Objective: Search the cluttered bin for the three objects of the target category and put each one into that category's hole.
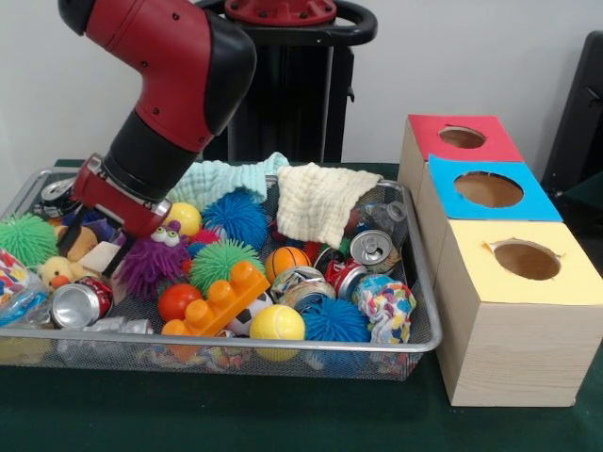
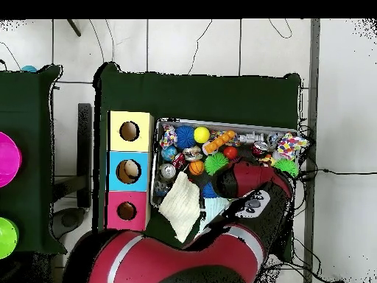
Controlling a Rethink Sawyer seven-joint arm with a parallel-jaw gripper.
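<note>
Your holdings at this moment:

1. Wire mesh bin [image 1: 421, 282] on the green table [image 1: 283, 414], crowded to the rim.
2. End effector [image 1: 89, 247], lowered into the bin's 9 o'clock end in the front view, beside the purple fuzzy toy with googly eyes [image 1: 155, 262]. Its tips are sunk among the toys, so you cannot tell whether it is open, closed or gripping anything.
3. Crushed drink cans: one red and silver can [image 1: 80, 303] at the bin's 8 o'clock corner, just below the end effector; one with its top facing you [image 1: 370, 249] at about 2 o'clock; more can ends clustered near the bin's middle [image 1: 303, 286].
4. Spiky balls: green [image 1: 26, 240] at the 9 o'clock edge, a second green [image 1: 221, 259] near centre, blue [image 1: 236, 217] at 12 o'clock, blue [image 1: 334, 320] at 5 o'clock.
5. Smooth balls: yellow [image 1: 277, 324] at the 6 o'clock rim, small basketball [image 1: 286, 260] at centre.
6. Orange building block [image 1: 219, 301], lying aslant at 6 o'clock.
7. Two cloths draped over the far rim: pale teal [image 1: 221, 177] and cream [image 1: 316, 200].
8. Three wooden boxes in a row at the bin's 3 o'clock side, each with a round hole on top: red-topped box [image 1: 462, 138] farthest, blue-topped box [image 1: 488, 189] between, yellow-topped box [image 1: 526, 261] nearest.

In the overhead view, the red arm [image 2: 250, 195] covers the bin's lower right part.
</note>
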